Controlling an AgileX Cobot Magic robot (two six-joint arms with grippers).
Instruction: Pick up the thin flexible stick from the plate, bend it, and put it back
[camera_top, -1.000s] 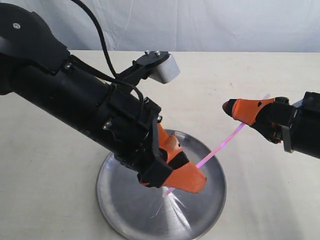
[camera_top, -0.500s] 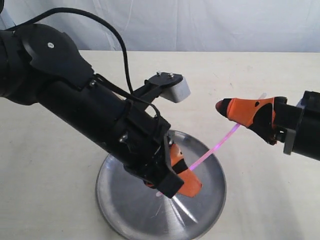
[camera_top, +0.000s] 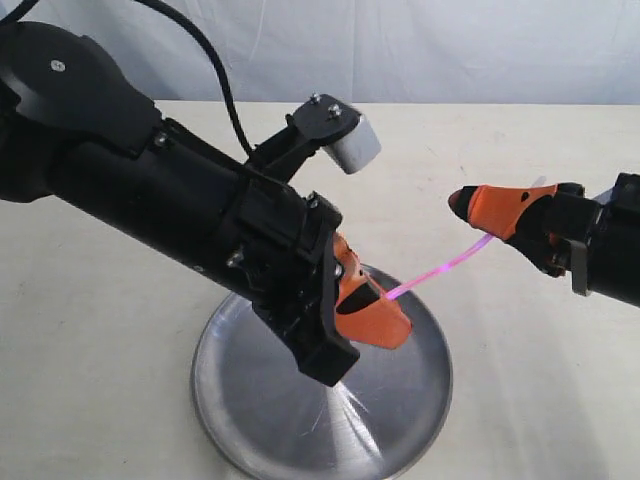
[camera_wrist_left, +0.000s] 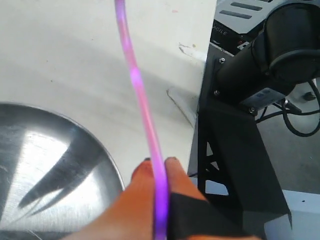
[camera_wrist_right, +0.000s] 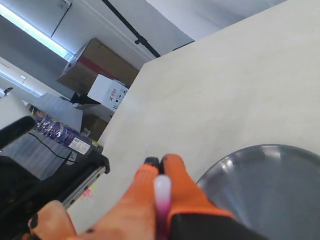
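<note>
Nearest the camera, the plate (camera_top: 250, 430) is lying on the table (camera_top: 550, 400), and over its right half the left gripper (camera_top: 385, 322) is pinching the lower end of the stick (camera_top: 440, 270), jaws closed tight on it. From there the stick is running up and to the right, off the plate and out past its rim in a slight bow, to the right gripper (camera_top: 465, 205), which is clamping the far end with the whitish tip poking past its fingers. With each arm holding one end, the bend is likely depending on the two grippers closing in toward each other along that line.
</note>
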